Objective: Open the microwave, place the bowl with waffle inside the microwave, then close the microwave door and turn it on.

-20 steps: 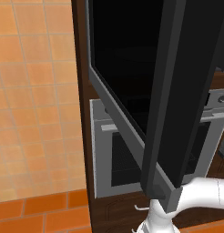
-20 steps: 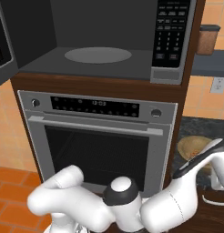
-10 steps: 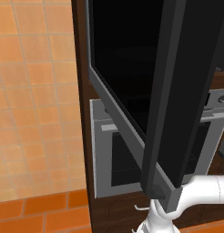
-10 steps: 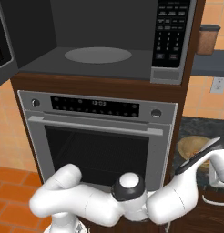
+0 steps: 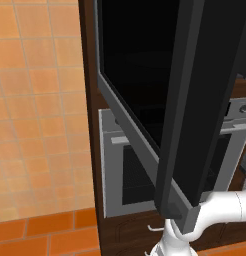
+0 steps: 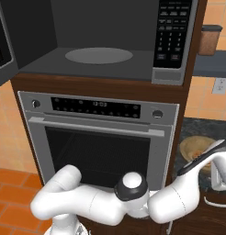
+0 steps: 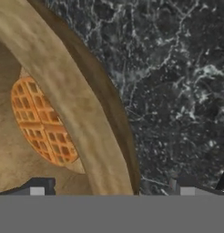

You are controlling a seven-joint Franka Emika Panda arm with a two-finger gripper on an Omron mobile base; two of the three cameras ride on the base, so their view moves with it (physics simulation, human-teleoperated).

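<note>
The tan bowl [image 7: 63,86] with the waffle [image 7: 41,123] in it sits on the dark speckled counter [image 7: 177,91], right of the oven [image 6: 98,137]. The gripper [image 7: 111,190] hangs close over its rim, fingers spread wide, one inside and one outside. Above, the microwave [image 6: 101,41] stands with its door [image 5: 145,90] swung open.

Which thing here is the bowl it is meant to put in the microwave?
Start at the tall dark wood cabinet holding the open microwave above the grey oven. Right of it, on the dark speckled stone counter, sits the round tan bowl. It alone holds a golden grid-patterned waffle.
</note>
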